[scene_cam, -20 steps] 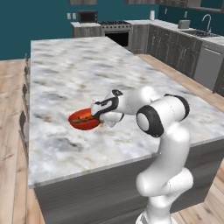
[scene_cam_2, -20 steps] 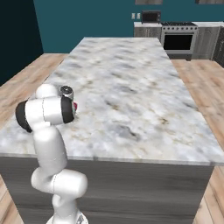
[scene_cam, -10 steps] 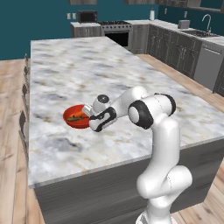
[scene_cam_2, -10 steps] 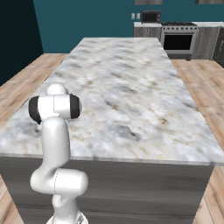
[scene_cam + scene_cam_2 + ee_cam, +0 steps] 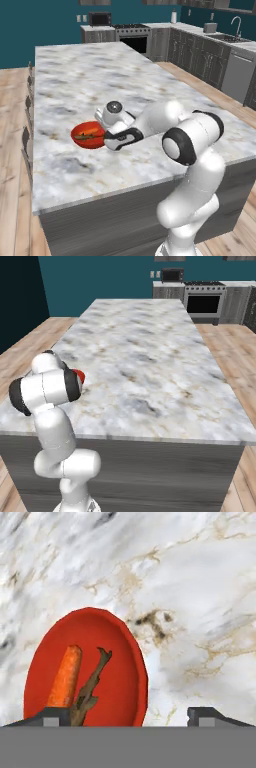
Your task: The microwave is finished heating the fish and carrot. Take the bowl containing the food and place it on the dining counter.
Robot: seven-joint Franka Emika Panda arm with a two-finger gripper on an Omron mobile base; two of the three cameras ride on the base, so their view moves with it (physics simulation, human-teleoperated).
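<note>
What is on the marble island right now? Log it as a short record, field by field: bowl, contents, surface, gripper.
bowl: round glossy red-orange bowl, resting on the counter near its left edge
contents: orange carrot beside a thin dark brownish-green fish, both inside the bowl
surface: white-grey veined marble dining counter
gripper: two-finger gripper, open, finger tips spread wide at the bowl's rim, not clamping it

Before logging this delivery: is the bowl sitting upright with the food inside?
Yes. The bowl rests upright on the dining counter, holding carrot and fish.
</note>
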